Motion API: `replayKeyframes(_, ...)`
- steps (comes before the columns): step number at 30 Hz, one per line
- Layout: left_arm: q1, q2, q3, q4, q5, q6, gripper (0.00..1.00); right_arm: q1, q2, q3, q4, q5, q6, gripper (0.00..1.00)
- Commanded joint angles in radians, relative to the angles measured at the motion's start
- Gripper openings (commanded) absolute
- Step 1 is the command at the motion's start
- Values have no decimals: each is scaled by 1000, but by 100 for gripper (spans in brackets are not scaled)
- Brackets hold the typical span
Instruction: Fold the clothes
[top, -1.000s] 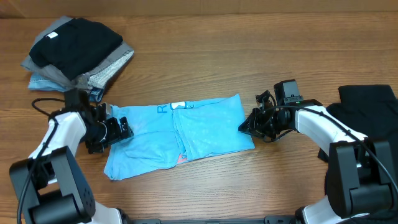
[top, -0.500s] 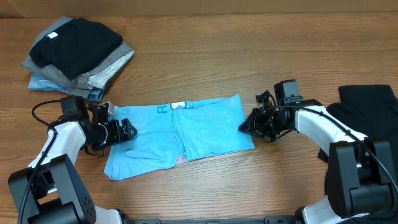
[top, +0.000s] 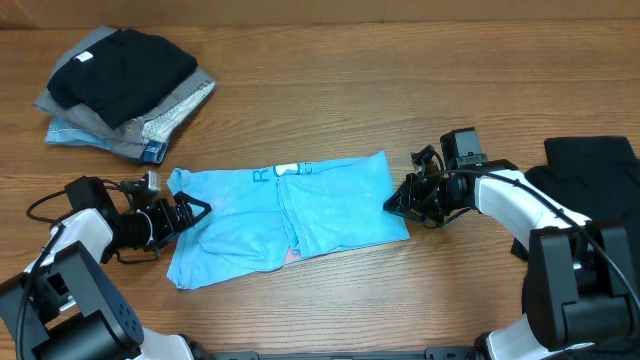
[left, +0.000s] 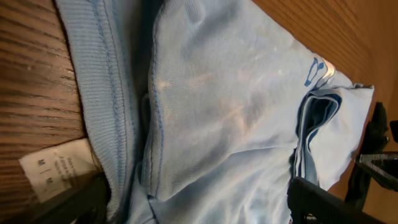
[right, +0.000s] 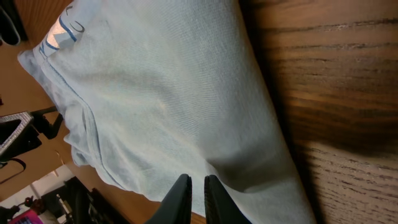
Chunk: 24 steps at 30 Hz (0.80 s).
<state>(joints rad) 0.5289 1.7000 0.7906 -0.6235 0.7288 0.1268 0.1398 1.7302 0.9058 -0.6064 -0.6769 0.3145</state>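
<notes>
The light sky-blue T-shirt (top: 290, 215) lies partly folded into a wide band in the middle of the table, with white logos at its far edge. My left gripper (top: 192, 210) stands open at the shirt's left end. In the left wrist view its fingers (left: 323, 205) straddle the blue fabric (left: 230, 93) without pinching it, and a white size tag (left: 56, 174) shows near the hem. My right gripper (top: 395, 203) is shut at the shirt's right edge. In the right wrist view its fingertips (right: 198, 199) hover over the cloth (right: 155, 93) with nothing visibly between them.
A pile of folded clothes (top: 120, 85), black on grey and blue, sits at the back left. A black garment (top: 600, 170) lies at the right edge behind my right arm. Bare wooden table (top: 330, 90) surrounds the shirt.
My left arm has drawn back to the left and lower, its open gripper staying at the shirt's left end. The shirt and my right arm have not moved.
</notes>
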Motion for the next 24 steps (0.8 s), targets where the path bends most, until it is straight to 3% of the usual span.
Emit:
replayKeyframes(1, -74, 83, -97, -24, -217, -31, 89, 2, 0, -5, 8, -13, 4, 12)
replayKeyframes(5, -121, 100, -97, -5, -250, -64, 80, 2, 0, -5, 8, -13, 6, 12)
replayKeyframes(12, -130, 112, -89, -8, -270, -106, 24, 2, 0, -5, 8, -13, 27, 12)
replayKeyframes(16, -124, 111, -42, -60, -287, -132, 6, 2, 0, -5, 7, -13, 31, 12)
replayKeyframes(24, -122, 109, 224, -372, -357, -121, 4, 2, 0, 5, 6, -3, 25, 10)
